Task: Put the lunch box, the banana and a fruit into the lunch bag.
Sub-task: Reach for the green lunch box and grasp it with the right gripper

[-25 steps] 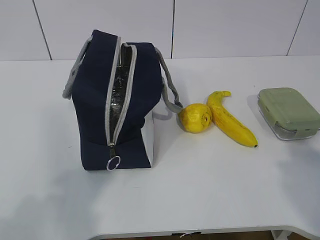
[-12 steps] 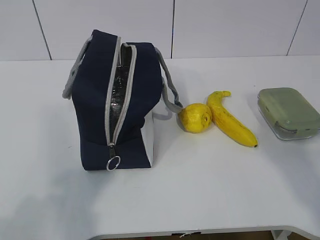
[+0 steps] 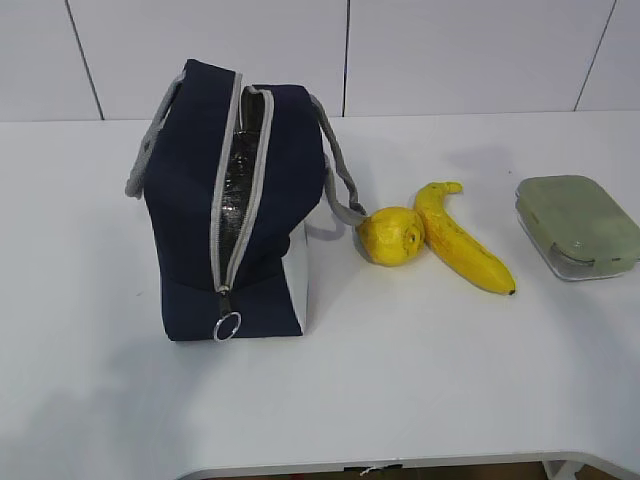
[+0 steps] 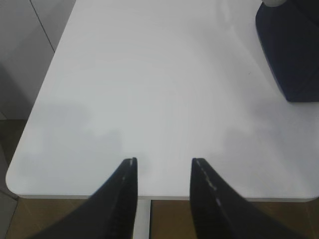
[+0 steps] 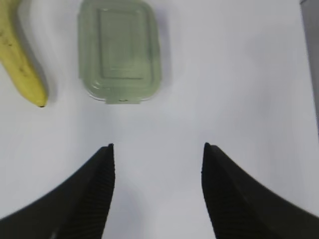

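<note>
Lunch bag (image 3: pixel 232 205) unzipped; one fruit (image 3: pixel 391 235), banana (image 3: pixel 462 249), lunch box (image 3: pixel 579 225) rightward.
Left gripper (image 4: pixel 163 161) and right gripper (image 5: pixel 157 146) partly open, empty (no legible writing).

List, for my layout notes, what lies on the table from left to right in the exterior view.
lunch bag → round yellow fruit → banana → lunch box
</note>
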Controlling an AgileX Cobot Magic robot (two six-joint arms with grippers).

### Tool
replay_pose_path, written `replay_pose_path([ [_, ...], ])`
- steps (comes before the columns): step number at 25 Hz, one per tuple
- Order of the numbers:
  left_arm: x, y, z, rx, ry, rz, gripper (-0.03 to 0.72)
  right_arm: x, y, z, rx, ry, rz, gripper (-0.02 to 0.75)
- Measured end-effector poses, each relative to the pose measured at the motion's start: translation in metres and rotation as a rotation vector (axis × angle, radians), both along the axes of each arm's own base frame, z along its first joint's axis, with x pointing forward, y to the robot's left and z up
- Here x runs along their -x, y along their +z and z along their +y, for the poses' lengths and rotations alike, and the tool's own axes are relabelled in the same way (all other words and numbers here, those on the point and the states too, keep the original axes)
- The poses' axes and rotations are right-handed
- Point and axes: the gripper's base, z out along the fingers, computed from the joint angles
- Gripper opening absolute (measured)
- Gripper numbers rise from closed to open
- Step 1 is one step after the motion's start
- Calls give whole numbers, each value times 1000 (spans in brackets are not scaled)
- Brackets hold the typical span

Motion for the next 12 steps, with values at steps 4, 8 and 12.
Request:
replay_pose_path([
  [4,0,0,0,0,0,0,251,-23,5,11,-67,91,86,461],
  [8,0,0,0,0,0,0,251,-45,5,20,-154,165,179,461],
  [12,0,0,0,0,0,0,251,-68,-6,13,-393,189,224,461],
])
